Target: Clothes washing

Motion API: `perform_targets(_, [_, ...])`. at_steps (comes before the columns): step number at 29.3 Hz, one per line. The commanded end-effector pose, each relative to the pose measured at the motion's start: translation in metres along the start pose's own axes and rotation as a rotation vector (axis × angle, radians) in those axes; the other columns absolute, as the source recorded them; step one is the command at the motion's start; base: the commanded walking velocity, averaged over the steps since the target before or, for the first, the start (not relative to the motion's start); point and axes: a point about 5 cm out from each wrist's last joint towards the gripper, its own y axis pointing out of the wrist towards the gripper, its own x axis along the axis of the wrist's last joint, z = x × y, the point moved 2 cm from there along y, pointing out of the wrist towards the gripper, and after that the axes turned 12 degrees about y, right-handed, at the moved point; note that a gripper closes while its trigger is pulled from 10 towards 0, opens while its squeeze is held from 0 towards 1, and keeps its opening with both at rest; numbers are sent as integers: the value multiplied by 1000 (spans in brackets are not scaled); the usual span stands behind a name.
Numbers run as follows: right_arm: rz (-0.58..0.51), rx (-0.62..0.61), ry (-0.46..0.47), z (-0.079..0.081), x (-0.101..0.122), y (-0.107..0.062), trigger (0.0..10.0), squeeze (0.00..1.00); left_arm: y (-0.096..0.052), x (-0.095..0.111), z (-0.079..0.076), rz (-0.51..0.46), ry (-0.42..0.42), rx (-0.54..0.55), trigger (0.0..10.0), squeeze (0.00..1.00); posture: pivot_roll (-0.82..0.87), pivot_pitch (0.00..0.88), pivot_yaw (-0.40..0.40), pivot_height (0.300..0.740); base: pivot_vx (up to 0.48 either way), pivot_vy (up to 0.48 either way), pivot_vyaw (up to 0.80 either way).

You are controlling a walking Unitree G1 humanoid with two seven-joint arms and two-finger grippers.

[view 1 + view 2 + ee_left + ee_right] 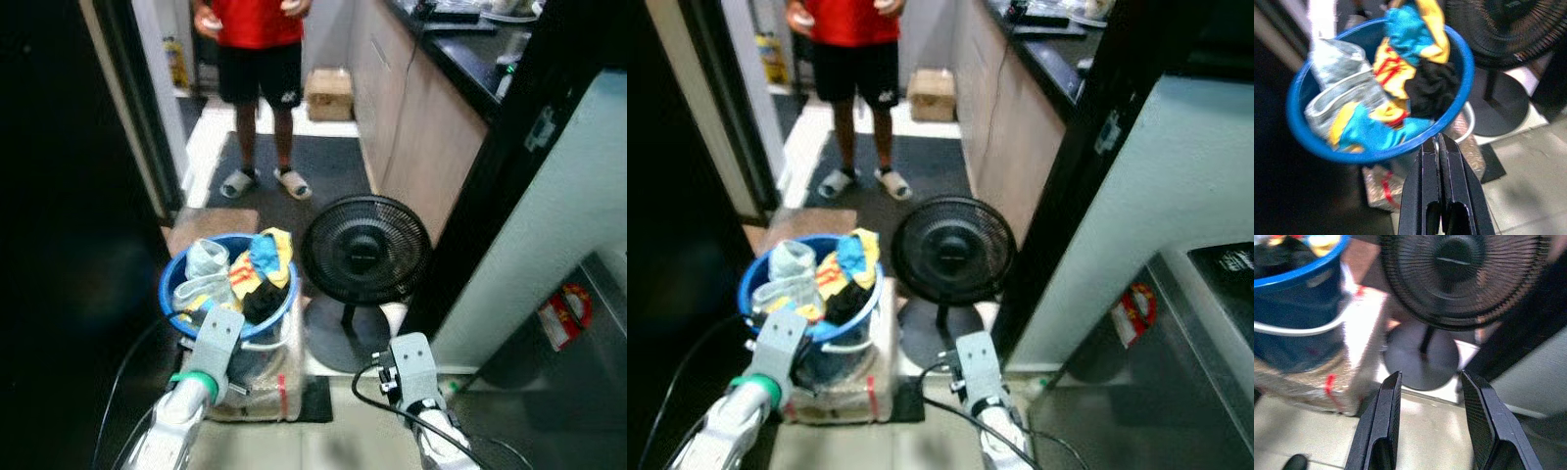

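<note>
The blue bucket (176,294) holds mixed clothes (1386,88). The left gripper (1439,147) has its fingers pressed together; the right gripper (1430,387) has its fingers spread.

Soft overall blur, bright far doorway, deep black shadow along the robot's left

Person (257,59): cut off below the chest by the top edge; both hands only partly in frame. Blue bucket (1458,93): near rim partly covered by the left gripper (1439,147); lower body visible, on top of a wrapped box (277,390). Countertop items (470,15): blurred, cropped, not identifiable.
</note>
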Motion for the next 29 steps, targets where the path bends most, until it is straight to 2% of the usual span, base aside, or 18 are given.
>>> perform_targets(1, [17,-12,-2,-4,-5,-2,10000,0,-1,-6,-3,22,12,-16,10000,0,107,0,9,740,0,0,706])
perform_targets(6, [15,-10,0,-4,-4,-2,10000,0,-1,-6,-3,20,14,-16,10000,0,107,0,9,740,0,0,680])
perform_targets(10, [-1,-2,22,-1,-1,-1,10000,0,0,-5,-3,10,21,-12,10000,0,106,0,12,740,219,0,0])
perform_targets(16, [-14,19,29,4,1,0,10000,0,1,-2,-3,-3,28,-11,10000,0,106,0,14,740,480,0,0])
perform_targets(18, [-12,20,21,4,1,0,10000,0,2,-2,-3,-3,28,-11,10000,0,106,0,15,740,480,0,0])
perform_targets(21, [-4,7,8,2,-1,0,10000,0,2,-2,-3,-3,29,-12,10000,0,106,0,17,740,480,0,794])
perform_targets(29, [-3,-2,31,2,-1,0,10000,0,1,-3,-3,-3,31,-12,10000,0,105,0,17,740,480,0,0])
